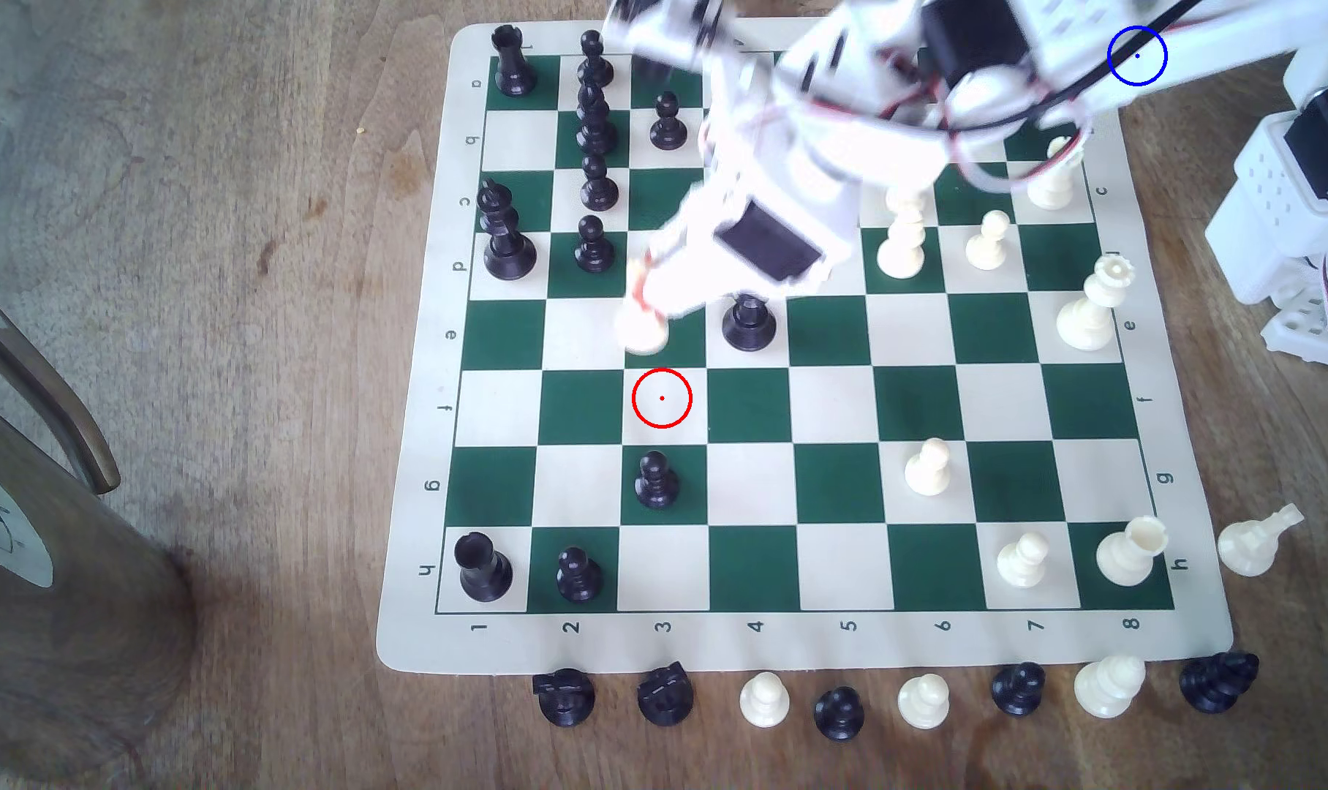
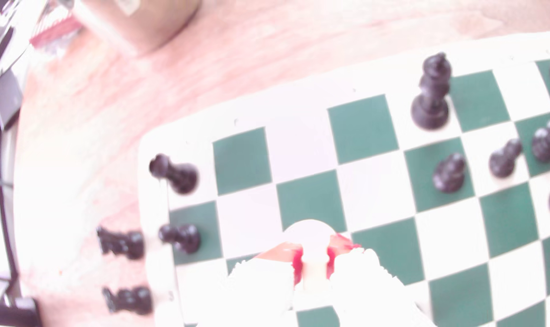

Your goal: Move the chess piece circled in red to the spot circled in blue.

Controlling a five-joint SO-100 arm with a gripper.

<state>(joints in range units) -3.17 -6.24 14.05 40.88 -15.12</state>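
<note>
Just above the red ring [image 1: 662,397], mid-frame: gripper [image 1: 646,304] clamped on the cream piece [image 1: 642,330], already lifted off. Blue ring [image 1: 1136,55], upper right corner, not reached yet.

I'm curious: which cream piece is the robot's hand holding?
The short cream piece clamped in the hand, just above the empty red ring in the exterior view. Other cream pieces stand untouched.
</note>
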